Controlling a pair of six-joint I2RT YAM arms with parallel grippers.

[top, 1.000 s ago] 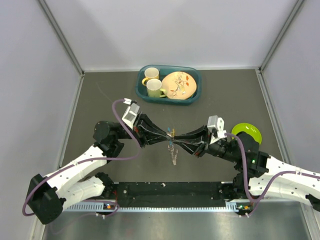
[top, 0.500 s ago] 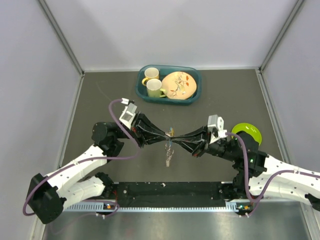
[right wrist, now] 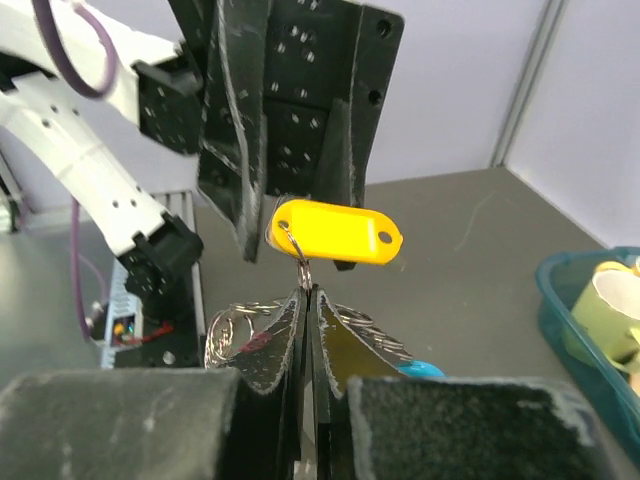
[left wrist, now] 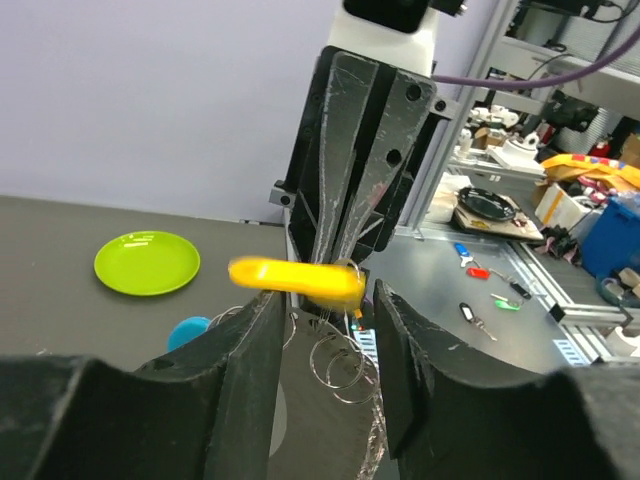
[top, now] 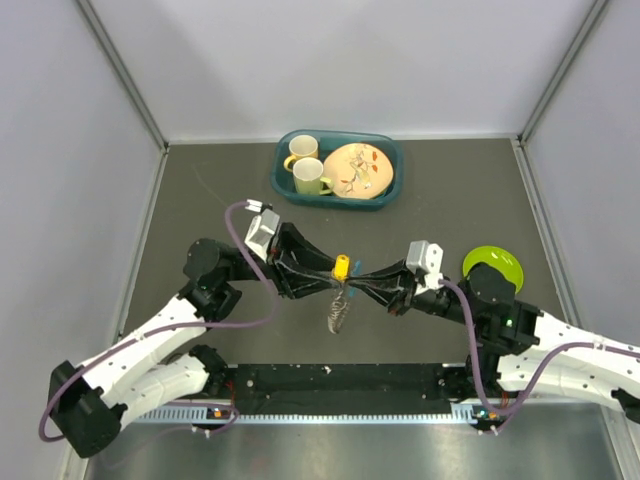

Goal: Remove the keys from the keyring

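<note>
The keys (top: 337, 315) hang as a small silvery bunch between my two grippers, above the table. A yellow tag (top: 342, 265) sticks up on top of the bunch. My right gripper (right wrist: 308, 292) is shut on the keyring (right wrist: 303, 270), a small wire loop that carries the yellow tag (right wrist: 335, 232). Wire rings (right wrist: 235, 325) and a teal key head (right wrist: 420, 370) hang below its fingers. My left gripper (left wrist: 325, 300) is open, its fingers either side of the hanging rings (left wrist: 340, 360), just under the blurred yellow tag (left wrist: 295, 278). In the top view the left gripper (top: 325, 272) faces the right gripper (top: 358, 280).
A teal tray (top: 282, 180) at the back holds two mugs (top: 308, 176) and a plate. A green plate (top: 493, 266) lies on the table to the right, behind my right arm. A black strip runs along the near edge (top: 340, 380).
The yellow tag has flipped up above the grippers. My left gripper has opened off the bunch. The hanging keys have swung slightly left and both arms shifted a little.
</note>
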